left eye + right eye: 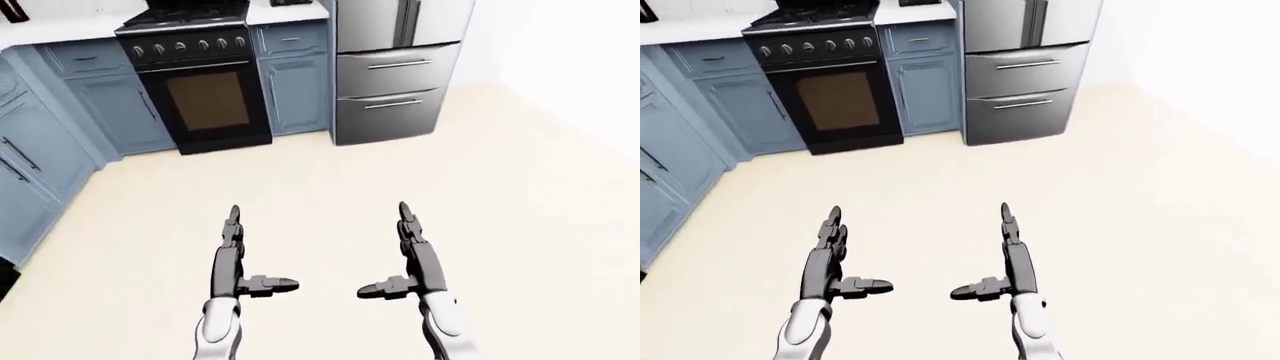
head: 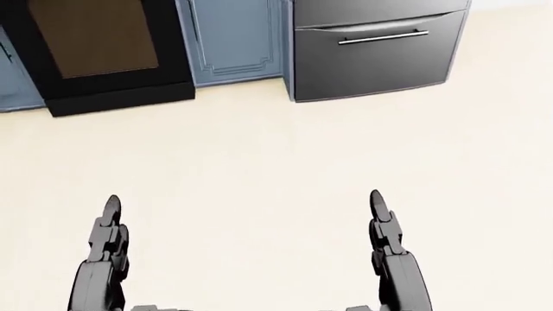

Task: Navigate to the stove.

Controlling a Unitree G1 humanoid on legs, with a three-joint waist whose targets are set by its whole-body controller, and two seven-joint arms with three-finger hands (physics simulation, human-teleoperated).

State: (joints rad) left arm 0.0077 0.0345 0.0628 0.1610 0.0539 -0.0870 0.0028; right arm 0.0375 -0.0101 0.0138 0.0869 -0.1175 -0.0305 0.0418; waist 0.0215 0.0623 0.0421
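The black stove (image 1: pixel 200 75) stands at the top left of the left-eye view, with a row of knobs, a brown oven window and burners on top. It sits between blue cabinets, across a stretch of floor from me. Its lower door also shows in the head view (image 2: pixel 95 52). My left hand (image 1: pixel 245 262) and right hand (image 1: pixel 400 262) are held out low over the floor, fingers straight and thumbs turned inward. Both are open and empty.
A steel fridge (image 1: pixel 395 67) with two drawer handles stands right of the stove, a narrow blue cabinet (image 1: pixel 295 79) between them. Blue cabinets (image 1: pixel 30 157) run down the left edge. Open floor is at the right. Beige floor (image 1: pixel 330 180) lies ahead.
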